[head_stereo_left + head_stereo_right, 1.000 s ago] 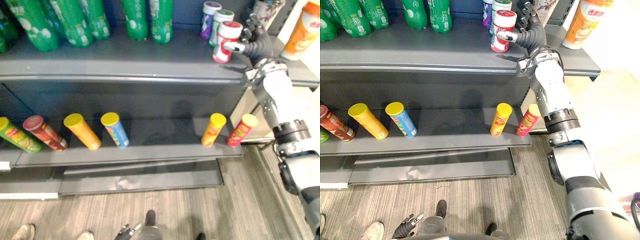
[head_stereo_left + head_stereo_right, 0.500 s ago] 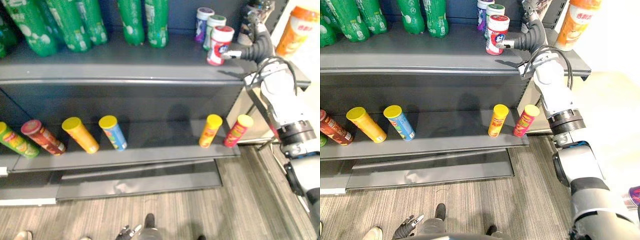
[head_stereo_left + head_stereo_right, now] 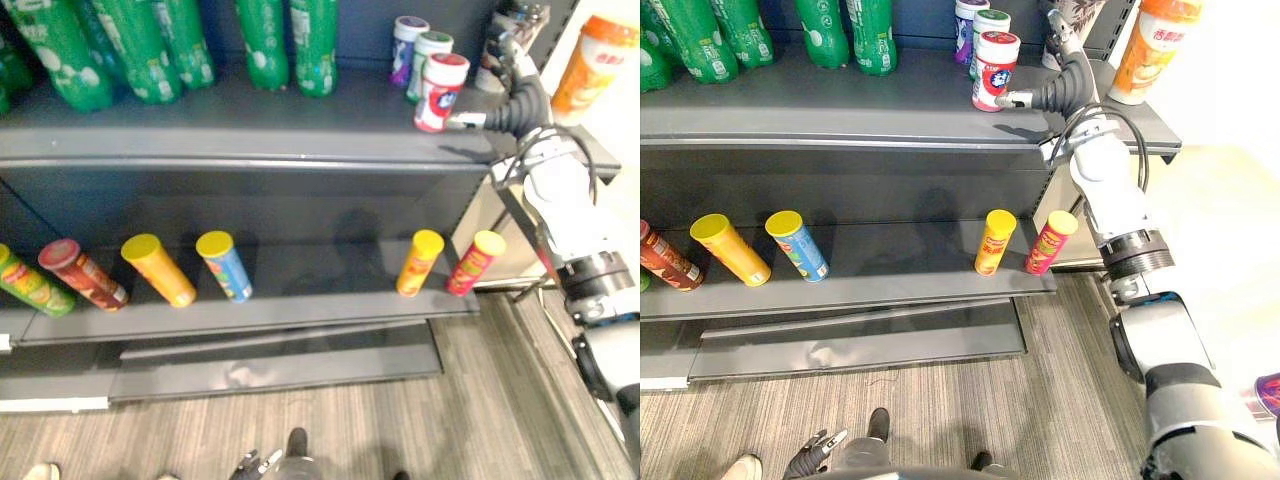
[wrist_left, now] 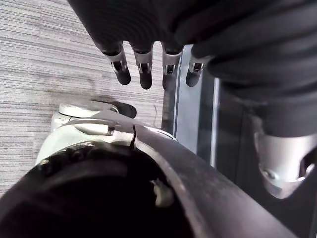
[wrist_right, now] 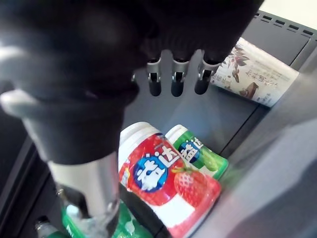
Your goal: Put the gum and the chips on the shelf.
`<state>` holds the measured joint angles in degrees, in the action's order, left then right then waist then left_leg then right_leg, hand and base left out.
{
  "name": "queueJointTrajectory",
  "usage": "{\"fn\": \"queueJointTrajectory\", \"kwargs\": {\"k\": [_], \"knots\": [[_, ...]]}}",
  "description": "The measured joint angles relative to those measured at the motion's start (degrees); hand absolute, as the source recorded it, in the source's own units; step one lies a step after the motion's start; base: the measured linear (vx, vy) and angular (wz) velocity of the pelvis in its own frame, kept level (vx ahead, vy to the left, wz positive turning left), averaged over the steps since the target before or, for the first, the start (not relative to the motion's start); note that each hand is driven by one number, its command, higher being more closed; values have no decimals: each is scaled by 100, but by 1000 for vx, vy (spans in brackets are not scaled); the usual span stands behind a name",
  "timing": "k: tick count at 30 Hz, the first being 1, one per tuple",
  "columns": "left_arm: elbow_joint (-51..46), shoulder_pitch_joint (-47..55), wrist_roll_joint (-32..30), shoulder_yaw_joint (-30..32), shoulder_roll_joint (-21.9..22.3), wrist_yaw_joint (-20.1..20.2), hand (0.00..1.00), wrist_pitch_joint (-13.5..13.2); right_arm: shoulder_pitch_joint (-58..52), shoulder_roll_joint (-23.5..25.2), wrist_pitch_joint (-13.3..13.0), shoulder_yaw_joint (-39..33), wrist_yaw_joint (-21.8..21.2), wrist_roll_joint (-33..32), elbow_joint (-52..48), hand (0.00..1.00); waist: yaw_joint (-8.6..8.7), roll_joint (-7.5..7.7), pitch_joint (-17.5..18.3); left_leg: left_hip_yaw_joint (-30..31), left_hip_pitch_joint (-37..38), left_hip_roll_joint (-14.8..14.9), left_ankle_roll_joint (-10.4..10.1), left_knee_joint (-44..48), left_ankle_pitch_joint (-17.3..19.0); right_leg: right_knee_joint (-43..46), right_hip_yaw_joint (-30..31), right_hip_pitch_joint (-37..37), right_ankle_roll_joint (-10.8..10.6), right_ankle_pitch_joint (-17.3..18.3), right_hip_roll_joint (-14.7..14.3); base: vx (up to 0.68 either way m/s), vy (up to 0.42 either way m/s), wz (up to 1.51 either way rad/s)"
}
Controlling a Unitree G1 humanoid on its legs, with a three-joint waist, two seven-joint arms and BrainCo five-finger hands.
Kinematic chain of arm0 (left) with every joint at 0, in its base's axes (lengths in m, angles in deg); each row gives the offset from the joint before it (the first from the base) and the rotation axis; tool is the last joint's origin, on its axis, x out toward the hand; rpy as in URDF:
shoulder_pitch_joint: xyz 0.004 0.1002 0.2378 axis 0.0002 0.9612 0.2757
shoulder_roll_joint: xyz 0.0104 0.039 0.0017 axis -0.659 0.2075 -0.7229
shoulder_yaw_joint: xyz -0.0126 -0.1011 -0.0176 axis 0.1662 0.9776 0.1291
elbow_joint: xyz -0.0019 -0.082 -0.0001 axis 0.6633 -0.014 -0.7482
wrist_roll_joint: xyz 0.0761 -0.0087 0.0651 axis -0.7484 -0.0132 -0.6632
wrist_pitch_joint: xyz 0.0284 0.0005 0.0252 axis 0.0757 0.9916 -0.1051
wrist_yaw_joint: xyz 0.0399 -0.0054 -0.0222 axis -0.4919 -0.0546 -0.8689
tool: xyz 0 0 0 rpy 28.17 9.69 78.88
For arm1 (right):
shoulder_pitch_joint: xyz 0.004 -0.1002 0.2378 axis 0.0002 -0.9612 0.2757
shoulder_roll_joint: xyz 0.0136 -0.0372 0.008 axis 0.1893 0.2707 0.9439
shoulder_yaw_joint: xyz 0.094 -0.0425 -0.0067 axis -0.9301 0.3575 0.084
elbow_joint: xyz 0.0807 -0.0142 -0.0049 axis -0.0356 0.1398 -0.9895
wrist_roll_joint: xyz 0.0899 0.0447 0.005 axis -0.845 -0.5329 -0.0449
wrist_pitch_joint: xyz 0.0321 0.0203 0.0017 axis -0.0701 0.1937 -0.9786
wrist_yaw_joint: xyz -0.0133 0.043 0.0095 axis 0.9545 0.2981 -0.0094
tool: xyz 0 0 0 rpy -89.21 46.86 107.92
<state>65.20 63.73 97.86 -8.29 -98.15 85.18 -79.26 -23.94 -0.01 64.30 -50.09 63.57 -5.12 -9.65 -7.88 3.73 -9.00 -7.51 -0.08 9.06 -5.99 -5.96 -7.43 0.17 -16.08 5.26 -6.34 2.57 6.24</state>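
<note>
A red-lidded gum tub point(image 3: 438, 92) stands upright near the upper shelf's point(image 3: 250, 135) front edge. A green-lidded tub point(image 3: 427, 62) and a purple one point(image 3: 404, 48) stand behind it. My right hand point(image 3: 517, 98) hovers just right of the red tub, open, fingers point(image 5: 177, 84) straight and thumb stretched toward it; the red tub point(image 5: 163, 183) is not gripped. Chip cans stand upright on the lower shelf: yellow point(image 3: 418, 262), pink-red point(image 3: 474, 262), blue point(image 3: 224, 265), orange point(image 3: 157, 270), dark red point(image 3: 82, 274) and green point(image 3: 25, 282). My left hand point(image 4: 143, 69) hangs low over the floor, open and holding nothing.
Green bottles point(image 3: 265, 40) line the upper shelf's left and middle. An orange bottle point(image 3: 590, 65) stands at its right end, and a patterned pack point(image 5: 255, 69) behind my right hand. A person's pale shoe point(image 3: 740, 468) is on the wood floor point(image 3: 480, 400).
My right hand has let go of the red gum tub and drawn slightly right, thumb dropping lower. The tub stays standing on the shelf. The camera has shifted a little.
</note>
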Motion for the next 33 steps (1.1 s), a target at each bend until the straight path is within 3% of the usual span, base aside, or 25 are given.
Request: {"fn": "queueJointTrajectory", "kwargs": {"k": [21,26,33], "knots": [[254,156,-214,66,-5,-22,0,-153,-2191,7,-149,-781,-51,186,-3223,0,405,105,334,-435,59,56,-22,0,90,-11,403,-214,-17,-75,-20,10,-2,-10],[256,224,-203,74,-9,-33,0,-288,-3175,260,-149,-1006,-526,-30,-4177,0,468,139,364,-518,58,61,-27,0,104,-7,510,-285,-16,-75,-24,17,-1,-8],[291,318,-181,73,-3,-161,0,-342,-5261,825,-39,-945,-1613,-391,-4789,0,625,151,395,-684,142,63,-39,0,152,3,684,-304,-20,-79,-27,24,-1,-12]]}}
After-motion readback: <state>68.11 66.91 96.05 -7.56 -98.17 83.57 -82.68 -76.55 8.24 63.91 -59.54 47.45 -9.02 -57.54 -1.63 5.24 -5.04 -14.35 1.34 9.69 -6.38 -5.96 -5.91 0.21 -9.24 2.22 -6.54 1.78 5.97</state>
